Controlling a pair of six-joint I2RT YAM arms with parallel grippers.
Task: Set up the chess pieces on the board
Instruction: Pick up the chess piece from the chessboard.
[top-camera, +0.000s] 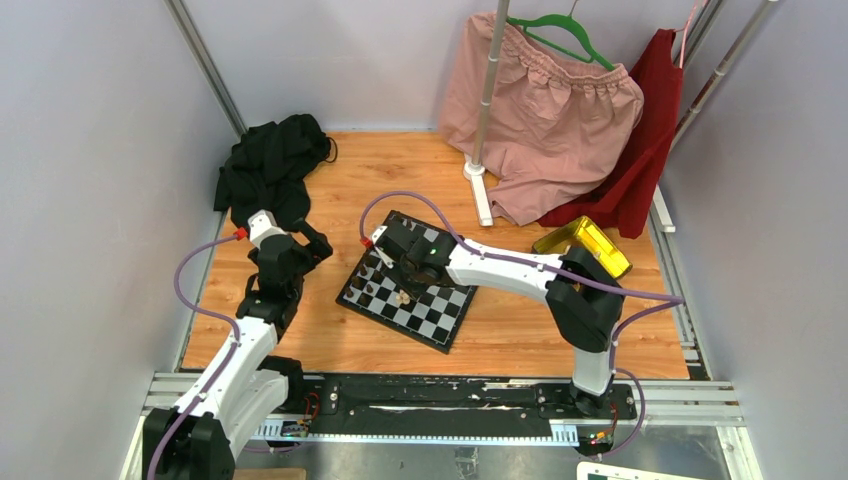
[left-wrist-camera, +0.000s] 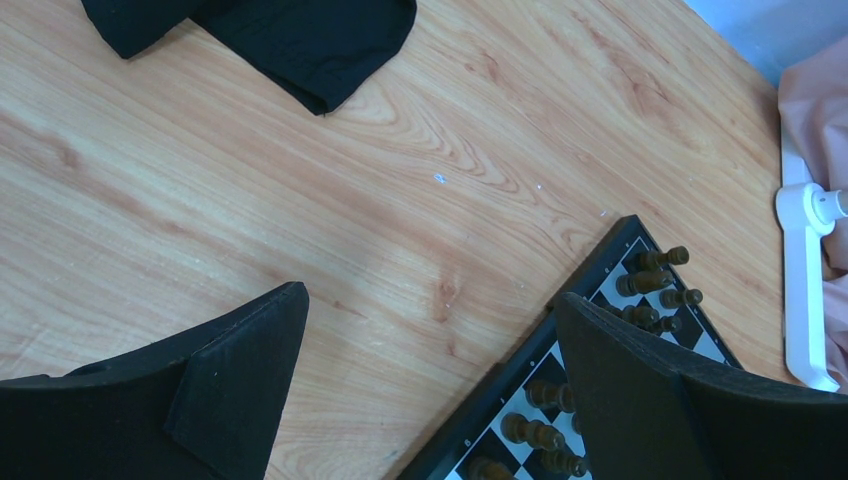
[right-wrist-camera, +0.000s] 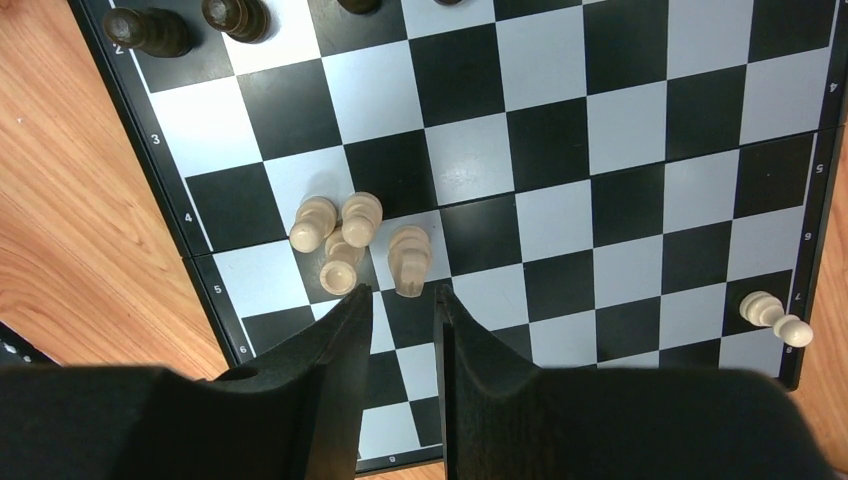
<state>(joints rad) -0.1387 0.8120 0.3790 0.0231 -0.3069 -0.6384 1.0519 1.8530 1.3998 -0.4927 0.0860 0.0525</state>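
Wooden table (top-camera: 520, 340), board (right-wrist-camera: 560, 150), right gripper (right-wrist-camera: 400, 296) slightly open near cream pieces (right-wrist-camera: 360, 218)

Sheen on the board, grain on the table.
The square black-and-pale chequered chessboard (right-wrist-camera: 560, 150) looks smooth and faintly glossy, its pale squares catching light. The pale cream chessmen (right-wrist-camera: 410, 258) look smooth and satin, and the dark brown chessmen (right-wrist-camera: 150, 30) shine more. The light wood-grain tabletop (left-wrist-camera: 300, 200) is matt, the crumpled black cloth (left-wrist-camera: 300, 40) dull and soft, and the yellow-gold rectangular tray (top-camera: 590, 240) gleams like metal.
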